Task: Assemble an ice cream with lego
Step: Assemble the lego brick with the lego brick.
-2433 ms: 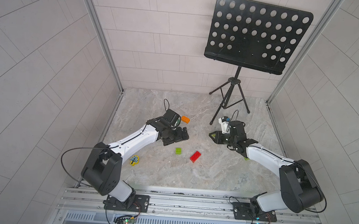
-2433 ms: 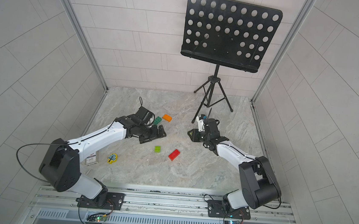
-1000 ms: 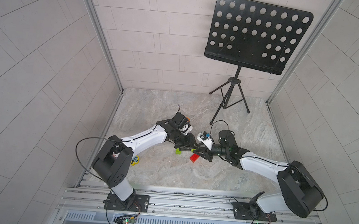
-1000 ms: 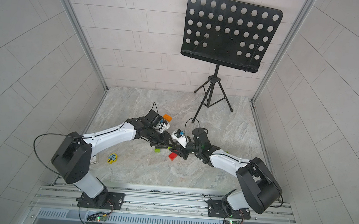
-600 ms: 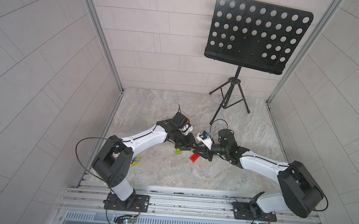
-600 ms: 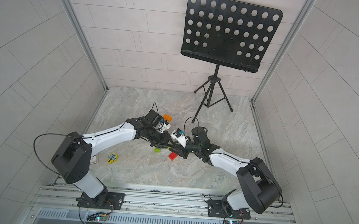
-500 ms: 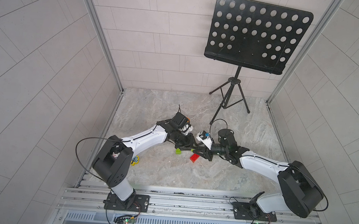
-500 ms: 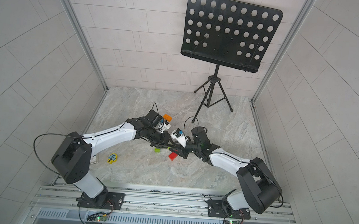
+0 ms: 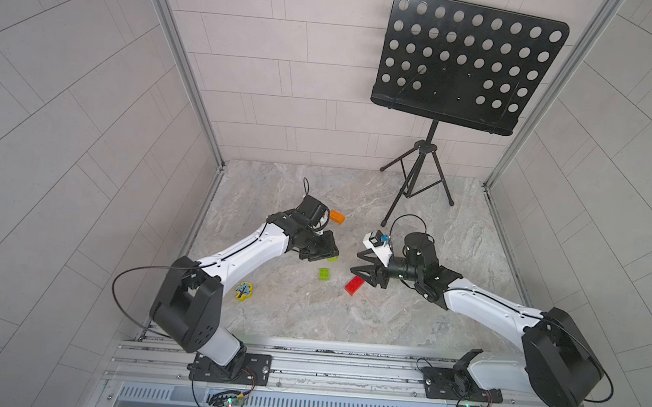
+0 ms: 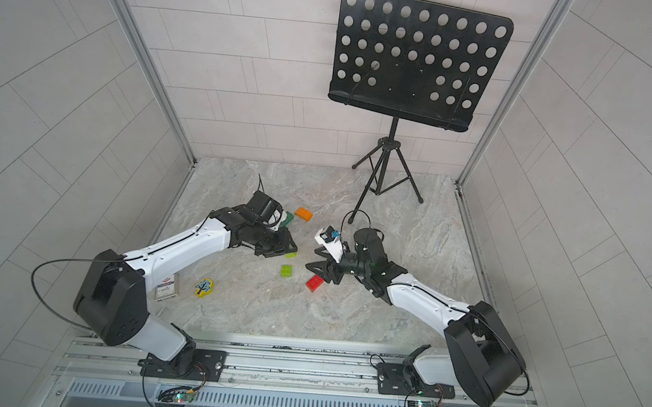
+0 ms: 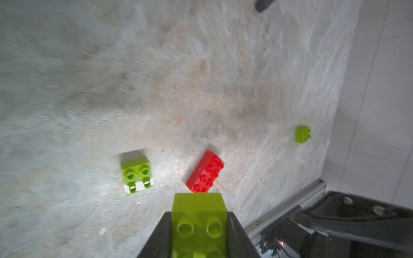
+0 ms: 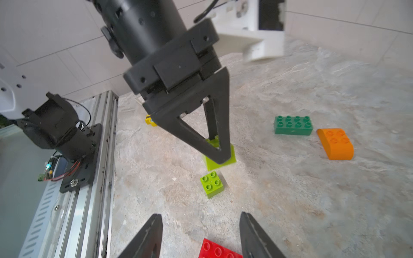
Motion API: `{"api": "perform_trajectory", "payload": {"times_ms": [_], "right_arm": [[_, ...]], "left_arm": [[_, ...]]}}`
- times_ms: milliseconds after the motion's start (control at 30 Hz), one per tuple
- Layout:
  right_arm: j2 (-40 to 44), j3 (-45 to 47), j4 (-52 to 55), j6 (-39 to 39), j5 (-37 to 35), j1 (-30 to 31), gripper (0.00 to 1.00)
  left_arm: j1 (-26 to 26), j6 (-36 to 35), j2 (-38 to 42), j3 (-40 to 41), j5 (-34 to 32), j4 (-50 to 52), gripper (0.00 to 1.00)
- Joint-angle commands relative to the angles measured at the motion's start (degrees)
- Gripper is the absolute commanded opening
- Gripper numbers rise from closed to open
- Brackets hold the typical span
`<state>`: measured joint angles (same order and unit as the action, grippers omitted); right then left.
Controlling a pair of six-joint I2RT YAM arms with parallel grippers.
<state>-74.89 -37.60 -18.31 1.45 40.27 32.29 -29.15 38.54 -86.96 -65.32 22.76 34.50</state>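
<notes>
Grey marbled desk (image 9: 306, 319) fills the lower middle of both top views. Nearest the bottom edge, left of centre, lies a flat yellow piece (image 9: 243, 290), with a small card (image 10: 166, 286) just left of it in a top view. Next up, near frame centre, the red brick (image 9: 354, 285) lies flat, studs up. The right gripper (image 9: 355, 262) hangs at its upper right, jaws apart. The right wrist view shows the red brick low between the spread fingers, with a gap on either side and no grip. The loose lime-green brick (image 9: 324, 274) sits left of the red one, apart from it, studs up. Just above that, the left gripper (image 9: 330, 254) is clamped on a second lime-green brick (image 11: 199, 223), fingers pressed to two opposite sides; whether it clears the desk, cannot tell. A third lime-green brick (image 11: 302, 134) shows in the left wrist view only, well apart from the rest, close to the wall foot. Farther up, the dark green brick (image 10: 287, 218) peeks from behind the left wrist, and the orange brick (image 9: 337, 216) is just right of it, not touching. All bricks are single, none seated on another. Far back, upper right, stands a black perforated music stand (image 9: 465, 63) on a tripod.
</notes>
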Motion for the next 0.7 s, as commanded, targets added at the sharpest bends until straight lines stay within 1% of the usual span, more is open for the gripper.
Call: {"api": "perform_trajectory", "payload": {"times_ms": [0,100,133,167,200,233,300,333,400,467,533,667], "right_arm": [[2.6,-2.2,1.4,10.1,-15.1,-0.1,0.6],[3.7,-2.9,7.5,17.8,-30.3,-0.1,0.6],[4.3,-2.0,8.4,19.3,-34.0,-0.1,0.6],[5.2,-0.3,8.7,18.9,-37.1,-0.1,0.61],[6.0,1.3,8.4,18.5,-39.8,-0.1,0.61],[6.7,4.7,7.3,18.6,-43.9,-0.1,0.62],[7.1,9.4,2.8,20.6,-51.6,-0.2,0.65],[7.2,10.0,1.2,21.7,-53.2,-0.9,0.67],[7.8,7.7,6.5,22.2,-53.4,-2.1,0.67],[7.7,7.1,8.6,21.8,-54.6,-2.1,0.66],[7.6,7.1,8.8,21.8,-54.4,-2.3,0.66],[6.9,7.1,8.4,21.7,-53.7,-2.3,0.66]], "left_arm": [[-0.2,0.1,0.8,1.0,-9.5,5.0,0.11],[-2.7,1.1,-0.7,1.9,-15.9,5.7,0.11],[-3.8,1.1,-1.6,1.8,-17.3,5.9,0.11],[-5.0,1.0,-2.7,1.2,-19.1,6.6,0.11],[-5.8,0.9,-3.9,0.3,-20.5,7.4,0.11],[-6.6,0.7,-5.2,-0.7,-21.5,8.2,0.11],[-7.6,0.7,-7.5,-2.1,-23.5,8.5,0.12],[-8.0,0.6,-8.6,-2.6,-24.3,8.5,0.12],[-8.8,0.6,-10.5,-3.0,-24.5,8.4,0.12],[-10.1,0.2,-11.6,-2.6,-25.3,7.5,0.14],[-10.7,0.3,-12.1,-2.1,-26.2,6.4,0.16],[-10.7,0.8,-12.9,-1.4,-24.8,3.7,0.16]]}}
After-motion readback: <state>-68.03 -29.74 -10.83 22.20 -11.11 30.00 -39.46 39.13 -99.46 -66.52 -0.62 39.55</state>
